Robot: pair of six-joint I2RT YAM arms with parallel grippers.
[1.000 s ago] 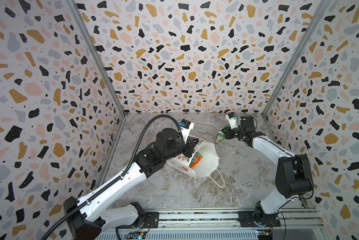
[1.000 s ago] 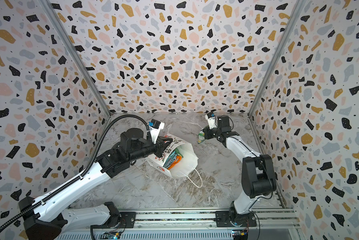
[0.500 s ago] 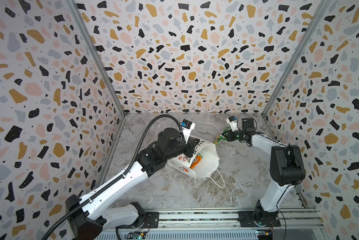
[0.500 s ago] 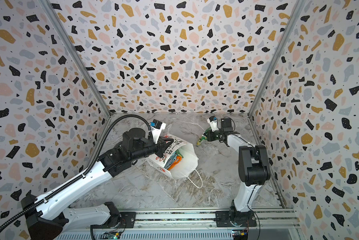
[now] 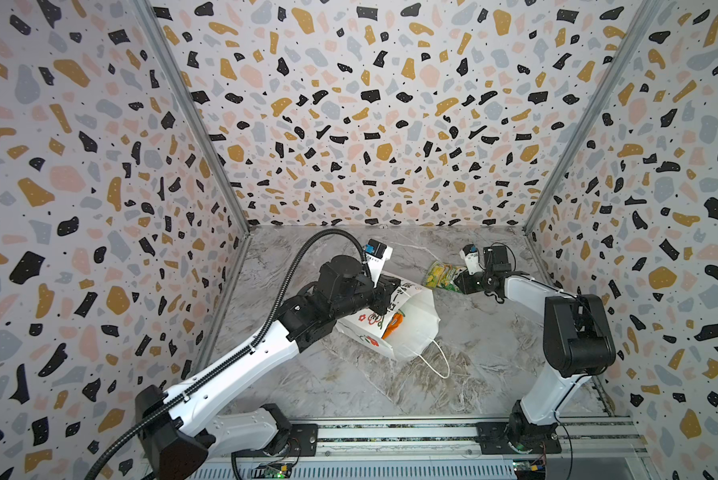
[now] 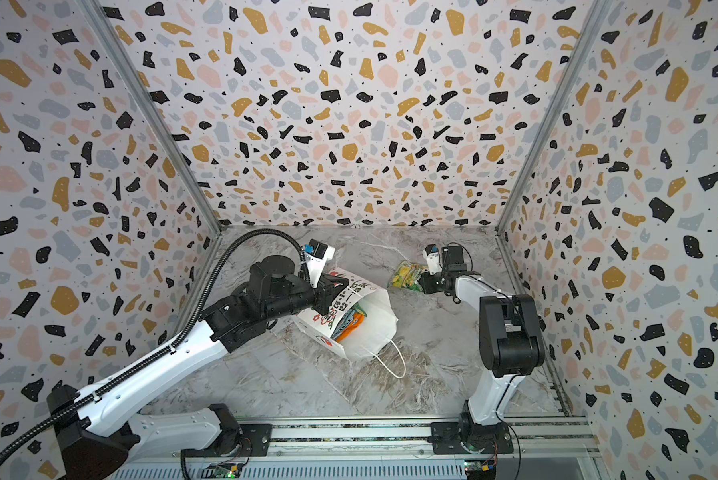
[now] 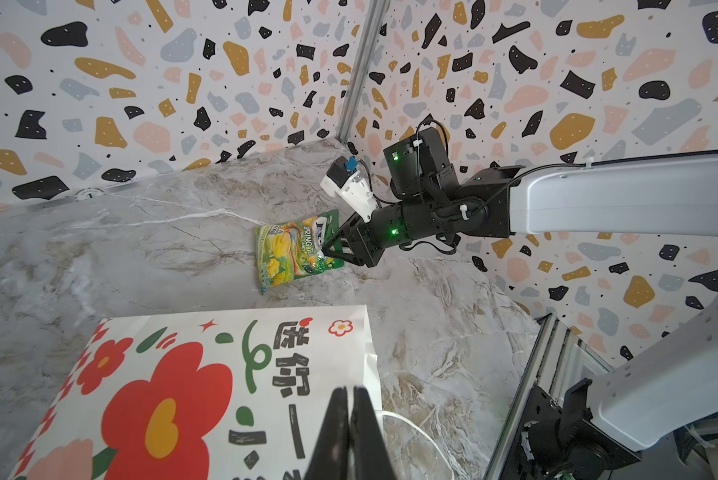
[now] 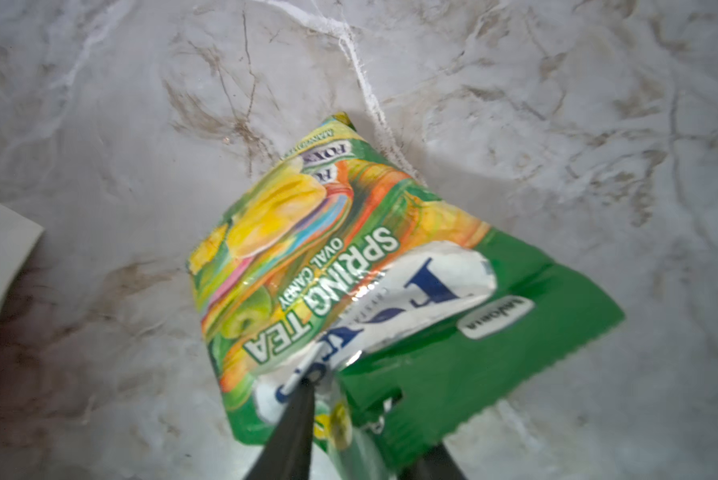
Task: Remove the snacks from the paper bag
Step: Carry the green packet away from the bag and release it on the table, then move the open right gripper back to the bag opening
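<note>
Nearest the camera, a silver aluminium rail (image 5: 390, 434) ran along the front edge and carried the bases of both white-and-black arms. Beyond it stretched the grey-veined marble table (image 5: 486, 374).

In both top views the left arm (image 5: 241, 361) reached diagonally to mid-table. There the tall white paper gift bag (image 5: 417, 328) lay tilted on its side, its mouth open towards the front right. Its white cord handle (image 5: 439, 358) trailed on the marble. The left jaws were pressed together on the bag's rim, at the edge of the panel printed with a big red flower (image 7: 162, 415). An orange glossy snack packet (image 5: 392, 325) showed inside the mouth, with teal and green edges beside it in a top view.

A little farther back and to the right, a green-yellow glossy candy packet (image 7: 293, 251) lay on the marble, clear of the bag. Its green top edge curled upward. The right arm (image 5: 527, 291) came in low from the right. The right jaws stood apart, straddling that raised edge. I could not tell whether they touched the foil.

Behind everything rose three terrazzo-patterned walls (image 5: 349, 124) with black, ochre, pink and grey chips on white. They were joined at the rear corners by slanting aluminium posts (image 5: 191, 124).
</note>
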